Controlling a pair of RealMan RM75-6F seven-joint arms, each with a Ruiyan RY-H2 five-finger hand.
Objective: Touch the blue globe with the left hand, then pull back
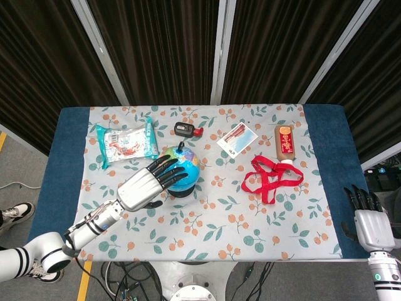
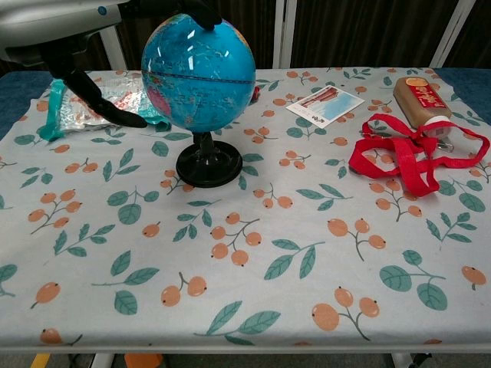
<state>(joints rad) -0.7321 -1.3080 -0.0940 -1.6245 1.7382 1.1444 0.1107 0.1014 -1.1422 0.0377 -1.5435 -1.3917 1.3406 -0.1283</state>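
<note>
The blue globe stands upright on its black base left of the table's middle. My left hand reaches over it from the front left with fingers spread; its fingertips lie over the top of the ball. In the chest view a fingertip rests on the globe's crown and the thumb hangs beside its left side. My right hand stays off the table's front right corner, fingers straight and apart, holding nothing.
A clear snack packet lies behind the left hand. A small black and red device, a postcard, a brown bottle and a red strap lie on the floral cloth.
</note>
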